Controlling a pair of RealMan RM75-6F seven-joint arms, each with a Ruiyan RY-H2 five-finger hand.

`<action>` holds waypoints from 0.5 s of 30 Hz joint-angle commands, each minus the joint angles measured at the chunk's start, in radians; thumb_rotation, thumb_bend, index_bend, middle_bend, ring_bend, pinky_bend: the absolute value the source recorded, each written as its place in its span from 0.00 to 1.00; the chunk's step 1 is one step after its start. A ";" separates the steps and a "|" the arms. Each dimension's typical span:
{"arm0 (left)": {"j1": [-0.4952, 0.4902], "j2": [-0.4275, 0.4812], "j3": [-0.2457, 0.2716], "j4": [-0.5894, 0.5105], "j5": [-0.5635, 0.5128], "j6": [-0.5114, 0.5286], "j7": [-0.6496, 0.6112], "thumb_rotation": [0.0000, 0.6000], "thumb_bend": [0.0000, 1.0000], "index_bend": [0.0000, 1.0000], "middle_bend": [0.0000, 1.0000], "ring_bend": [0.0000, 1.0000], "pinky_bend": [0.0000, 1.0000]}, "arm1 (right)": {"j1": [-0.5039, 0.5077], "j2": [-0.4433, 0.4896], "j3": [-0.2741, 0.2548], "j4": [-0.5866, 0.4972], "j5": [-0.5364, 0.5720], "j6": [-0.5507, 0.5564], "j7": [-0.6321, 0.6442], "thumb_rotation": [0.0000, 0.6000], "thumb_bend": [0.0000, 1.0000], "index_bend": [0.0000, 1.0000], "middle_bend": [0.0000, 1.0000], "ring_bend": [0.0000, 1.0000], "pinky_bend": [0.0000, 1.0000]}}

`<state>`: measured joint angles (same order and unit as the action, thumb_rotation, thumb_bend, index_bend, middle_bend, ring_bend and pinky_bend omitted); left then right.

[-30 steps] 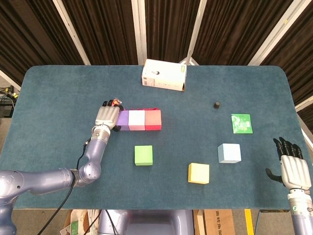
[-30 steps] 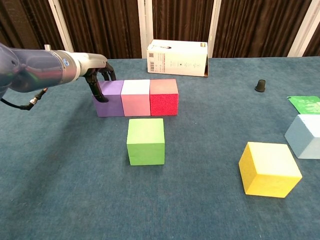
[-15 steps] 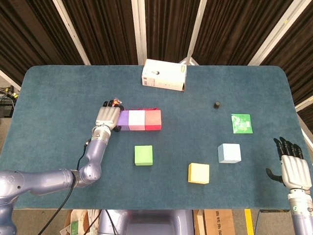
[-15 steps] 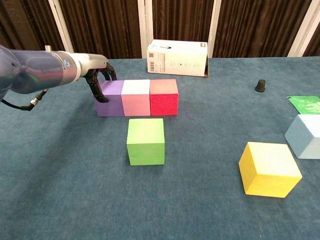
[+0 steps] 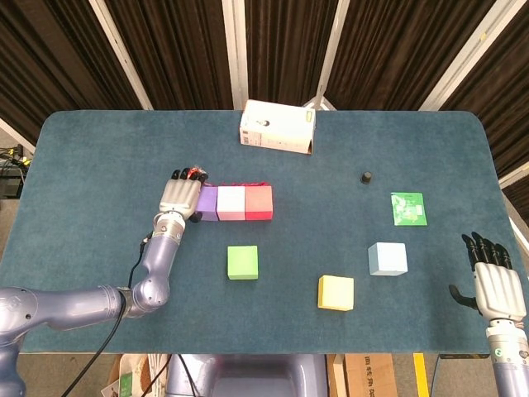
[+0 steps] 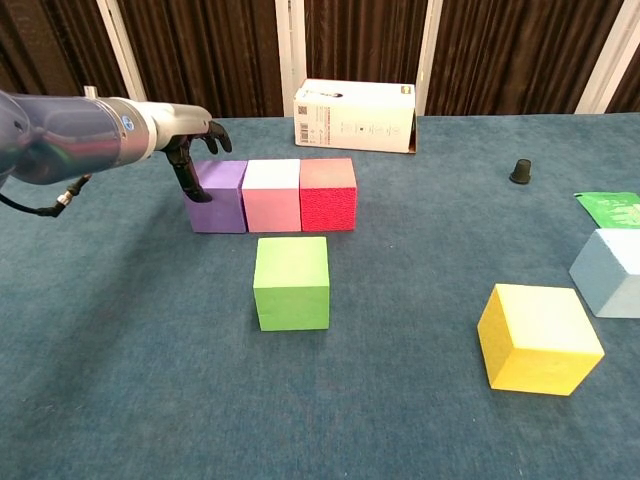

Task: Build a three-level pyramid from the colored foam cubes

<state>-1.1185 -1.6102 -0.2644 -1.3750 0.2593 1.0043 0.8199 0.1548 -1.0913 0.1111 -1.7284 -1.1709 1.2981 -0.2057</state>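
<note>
We have the base row of purple foam cube, pink foam cube and red foam cube laid on the surface; our left robot hand, fingers spread and empty, rests beside the purple one, while the green foam cube, yellow foam cube and pale blue foam cube lie unstacked

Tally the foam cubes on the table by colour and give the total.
purple cube: 1
pink cube: 1
red cube: 1
green cube: 1
yellow cube: 1
light blue cube: 1
Total: 6
</note>
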 commanded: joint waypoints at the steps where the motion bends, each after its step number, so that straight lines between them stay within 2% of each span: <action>1: 0.001 0.011 0.000 -0.018 0.003 0.006 0.005 1.00 0.37 0.11 0.07 0.00 0.00 | 0.000 0.000 0.000 0.000 0.002 -0.001 -0.001 1.00 0.29 0.03 0.02 0.00 0.00; 15: 0.006 0.093 0.011 -0.160 -0.026 0.077 0.064 1.00 0.37 0.05 0.02 0.00 0.00 | 0.007 0.002 -0.005 -0.007 0.007 -0.015 -0.010 1.00 0.29 0.03 0.02 0.00 0.00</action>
<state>-1.1141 -1.5189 -0.2552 -1.5334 0.2326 1.0796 0.8829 0.1619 -1.0890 0.1064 -1.7356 -1.1645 1.2826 -0.2153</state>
